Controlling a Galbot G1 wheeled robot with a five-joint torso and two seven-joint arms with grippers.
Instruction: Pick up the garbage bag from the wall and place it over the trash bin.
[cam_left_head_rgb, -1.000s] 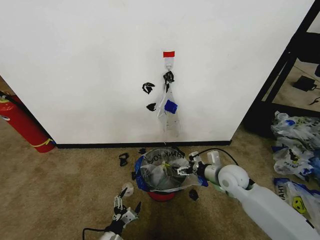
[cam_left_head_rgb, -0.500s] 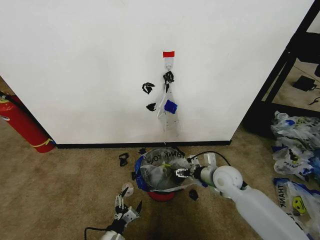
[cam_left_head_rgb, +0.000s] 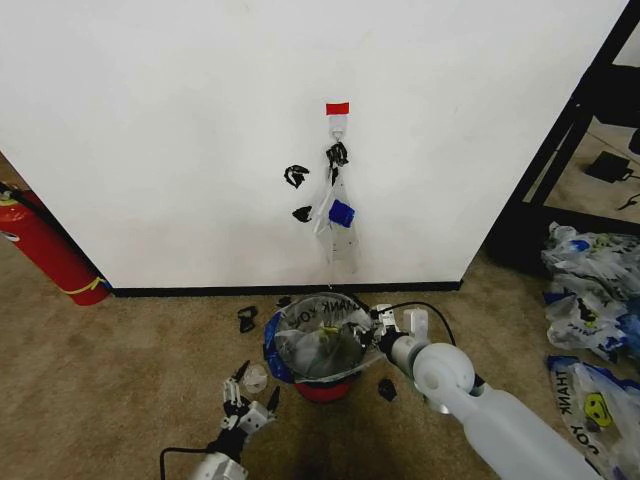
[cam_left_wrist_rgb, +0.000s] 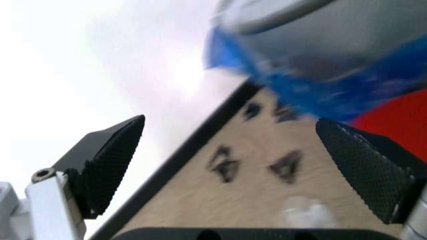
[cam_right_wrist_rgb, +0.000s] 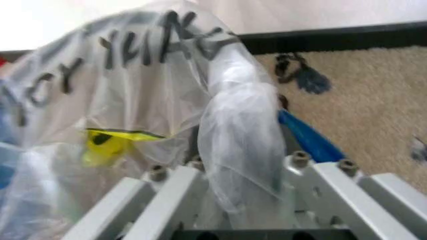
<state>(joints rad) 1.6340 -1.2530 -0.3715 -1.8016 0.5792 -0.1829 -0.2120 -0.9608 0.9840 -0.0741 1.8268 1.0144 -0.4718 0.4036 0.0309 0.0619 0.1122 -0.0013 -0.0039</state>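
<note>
Right hand (cam_left_head_rgb: 375, 333) sits at the right edge of the trash bin (cam_left_head_rgb: 322, 390), and in its wrist view a bunched rope of film from the garbage bag (cam_right_wrist_rgb: 133, 95) runs down between its grey fingers (cam_right_wrist_rgb: 167, 192), so it reads as clamped on a gathered fold of the bag's mouth. From there the bag spreads over the bin's opening, its black lettering toward the wall (cam_left_head_rgb: 160, 120) and the yellow smiley sagging into the middle, with blue-printed film hanging outside the left rim. Left hand (cam_left_head_rgb: 243, 405) hovers low over the carpet just beside the bin's left side, its textured pads (cam_left_wrist_rgb: 110, 157) standing wide apart with nothing between them; its wrist view looks across at the blue film and the red base. This film looks very thin, light and limp: it should crumple rather than hold a shape, slide easily on smooth fingers, and tear or stretch if dragged hard against the rim. My judgement is that the safest hold is a gathered handful at the mouth edge or a handle loop, where several layers bunch together, not the flat printed panel. On the wall hook a slimmer clear bag (cam_left_head_rgb: 338, 225) with a blue patch hangs, and a red fire extinguisher (cam_left_head_rgb: 45, 250) stands far left
</note>
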